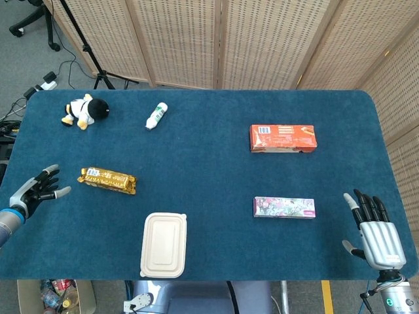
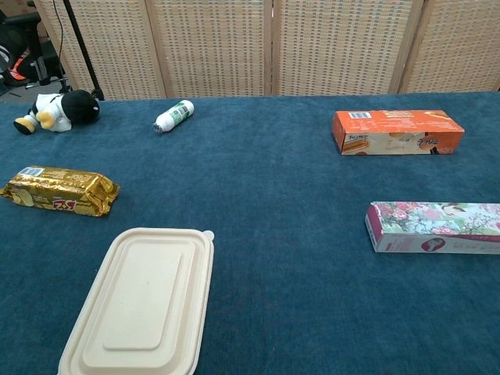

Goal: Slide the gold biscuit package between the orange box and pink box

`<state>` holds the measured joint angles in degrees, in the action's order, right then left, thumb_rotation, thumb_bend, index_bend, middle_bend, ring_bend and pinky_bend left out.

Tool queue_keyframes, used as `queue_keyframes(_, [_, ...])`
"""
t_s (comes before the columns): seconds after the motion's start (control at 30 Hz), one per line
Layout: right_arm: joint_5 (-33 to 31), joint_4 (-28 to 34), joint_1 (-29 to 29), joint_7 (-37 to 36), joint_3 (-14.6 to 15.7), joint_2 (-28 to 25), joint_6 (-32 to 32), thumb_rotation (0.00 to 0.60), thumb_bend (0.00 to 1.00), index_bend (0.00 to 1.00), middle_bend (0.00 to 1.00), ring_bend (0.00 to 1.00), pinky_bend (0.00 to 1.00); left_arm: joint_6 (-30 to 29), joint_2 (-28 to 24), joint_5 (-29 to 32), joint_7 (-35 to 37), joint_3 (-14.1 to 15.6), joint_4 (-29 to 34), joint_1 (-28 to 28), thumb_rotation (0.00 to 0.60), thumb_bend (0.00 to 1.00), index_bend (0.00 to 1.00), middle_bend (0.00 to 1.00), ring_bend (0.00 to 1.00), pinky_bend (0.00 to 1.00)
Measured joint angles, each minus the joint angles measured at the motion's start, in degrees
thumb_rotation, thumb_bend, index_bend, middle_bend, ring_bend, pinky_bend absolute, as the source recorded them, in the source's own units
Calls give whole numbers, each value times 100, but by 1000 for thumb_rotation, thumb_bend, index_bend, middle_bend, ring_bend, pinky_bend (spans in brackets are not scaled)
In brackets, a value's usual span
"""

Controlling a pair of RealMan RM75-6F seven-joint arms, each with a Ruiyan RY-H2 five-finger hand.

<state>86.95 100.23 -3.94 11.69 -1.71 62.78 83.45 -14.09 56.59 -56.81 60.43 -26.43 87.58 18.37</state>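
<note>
Where it lies flat on table [image 1: 209, 196], gold biscuit package [image 1: 107, 180] shiny, crinkled, white label; left hand [image 1: 36, 188] at its 9 o'clock, near, fingers [image 1: 49, 176] apart, empty; right hand [image 1: 374, 229] likewise spread.

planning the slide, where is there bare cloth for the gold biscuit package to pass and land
Bare cloth lies between the orange box and pink box, and across the middle from the gold biscuit package to that gap. Tightest spot: the cream lidded container just right of and nearer than the package.
</note>
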Motion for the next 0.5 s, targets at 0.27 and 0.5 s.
queue_keyframes(0.27, [4,2,-9,11,16,11,-31,600,156,0,0,0,0,194,217,2,-60,-188,-291,15,600,261,0,0,0,0])
queue_keyframes(0.5, [-23,-27,-33,46,23,46,-96,600,156,0,0,0,0,338,513,29,-214,-270,-604,82,600,263,0,0,0,0])
